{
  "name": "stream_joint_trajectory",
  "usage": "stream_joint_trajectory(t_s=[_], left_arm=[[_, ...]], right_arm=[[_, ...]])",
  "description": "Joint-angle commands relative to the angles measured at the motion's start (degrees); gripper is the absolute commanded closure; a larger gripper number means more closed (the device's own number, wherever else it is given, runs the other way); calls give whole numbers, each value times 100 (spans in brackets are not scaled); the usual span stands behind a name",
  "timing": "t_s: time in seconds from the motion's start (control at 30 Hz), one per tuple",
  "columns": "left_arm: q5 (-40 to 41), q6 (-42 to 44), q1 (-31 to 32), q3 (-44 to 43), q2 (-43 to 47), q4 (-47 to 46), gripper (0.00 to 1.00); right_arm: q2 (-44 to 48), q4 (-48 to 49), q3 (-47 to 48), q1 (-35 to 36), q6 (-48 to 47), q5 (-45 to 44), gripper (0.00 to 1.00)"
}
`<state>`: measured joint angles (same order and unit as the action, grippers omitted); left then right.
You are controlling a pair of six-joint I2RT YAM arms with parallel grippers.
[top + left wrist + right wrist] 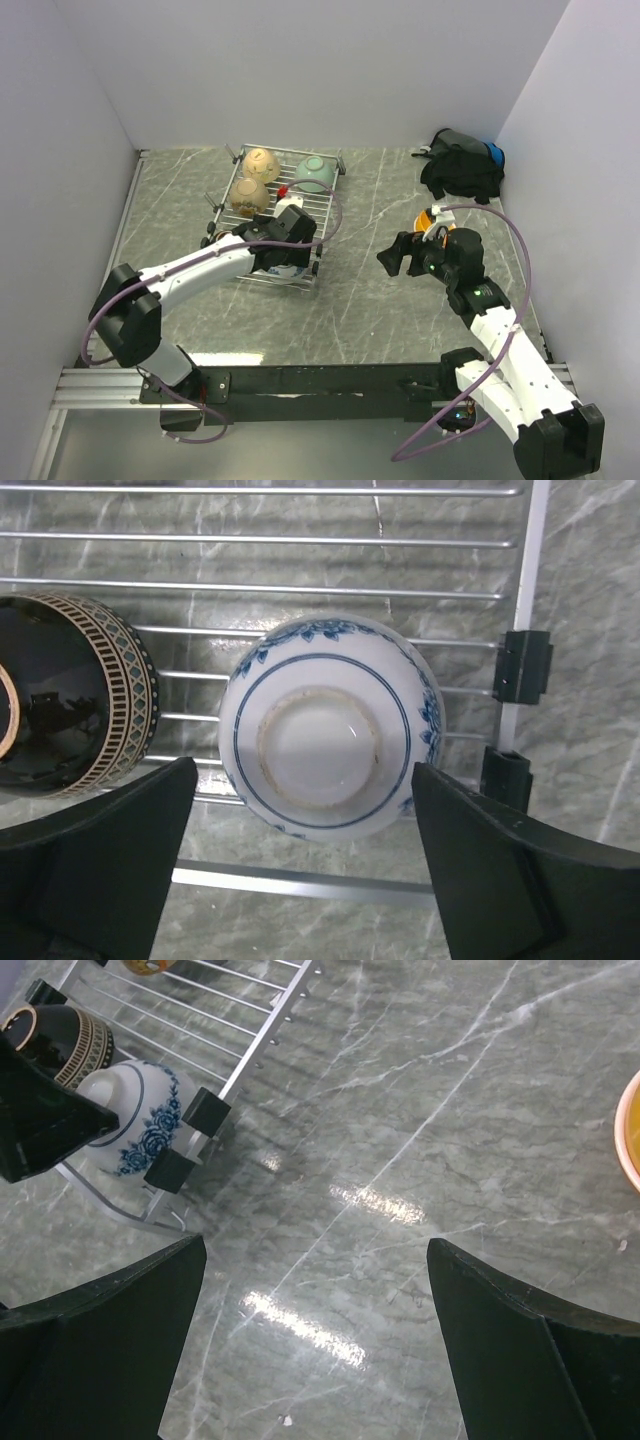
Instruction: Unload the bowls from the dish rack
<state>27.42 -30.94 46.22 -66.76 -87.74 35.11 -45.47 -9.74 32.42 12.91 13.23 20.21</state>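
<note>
Two robot arms reach over a grey-green marbled worktop (350,310), seen from above. A silver wire dish rack (318,200) sits left of centre, towards the far wall. At its far end lie a tan bowl (260,161), a speckled brown bowl (249,196) just nearer than it, and a pale green bowl (315,174) to their right. The left arm (200,268) lies across the rack's near end. The left jaws hang released and wide apart above a white bowl with blue pattern (325,725), one jaw to each side of it. This bowl rests upside down on the wires in the rack's near right corner. Just beside it, on its left, is a dark bowl with a patterned band (70,710), also on the rack. The right arm (500,325) is well apart from the rack, and the right jaws are released and empty above bare worktop. An orange bowl (428,219) stands on the worktop just beyond the right arm's wrist. A black bag (462,168) lies in the far right corner.
</note>
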Motion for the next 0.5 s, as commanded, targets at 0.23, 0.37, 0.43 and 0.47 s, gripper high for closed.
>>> stream_joint_trajectory(t_s=[0.23, 0.37, 0.43, 0.47], left_arm=[[281, 202, -367, -408, -436, -83, 28], [124, 378, -648, -609, -594, -241, 37], [45, 474, -780, -697, -726, -312, 38], [-17, 527, -824, -776, -770, -390, 38]], right_arm=[[56, 429, -140, 28, -5, 80, 0], [21, 481, -158, 19, 4, 97, 0], [-14, 490, -158, 19, 4, 124, 0], [-14, 482, -158, 28, 4, 124, 0]])
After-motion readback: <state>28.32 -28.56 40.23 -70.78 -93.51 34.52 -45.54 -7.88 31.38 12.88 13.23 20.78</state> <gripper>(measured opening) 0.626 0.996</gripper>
